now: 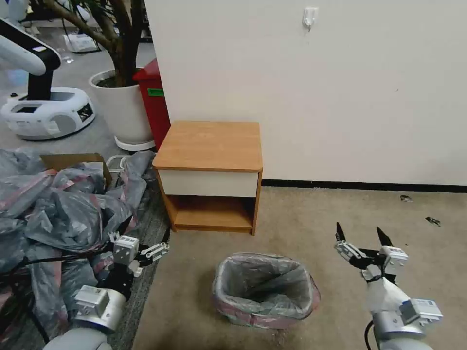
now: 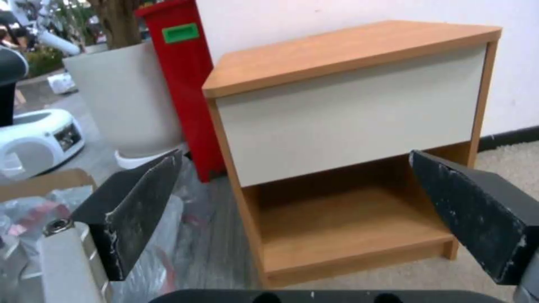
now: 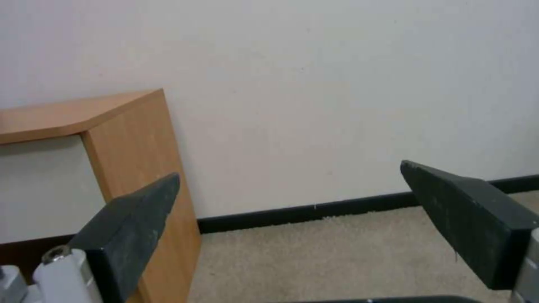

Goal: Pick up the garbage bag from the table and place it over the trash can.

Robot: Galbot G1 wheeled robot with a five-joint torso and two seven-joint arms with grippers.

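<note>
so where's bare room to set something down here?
Bare: the light-brown wood nightstand top, its lower shelf, and beige carpet between the bag-lined cream trash can and the white wall. Crowded: the heap of grey-pink bags by the left gripper.

Both arms: silver-grey rounded wrist housings with white boxy modules bolted on. Left gripper (image 1: 154,251): white metal linkage, black cables trailing from the wrist. Right gripper (image 1: 362,233): black tapered fingers (image 3: 132,225) on white bases, pads scuffed with pale flecks, screw head at one finger base.
</note>
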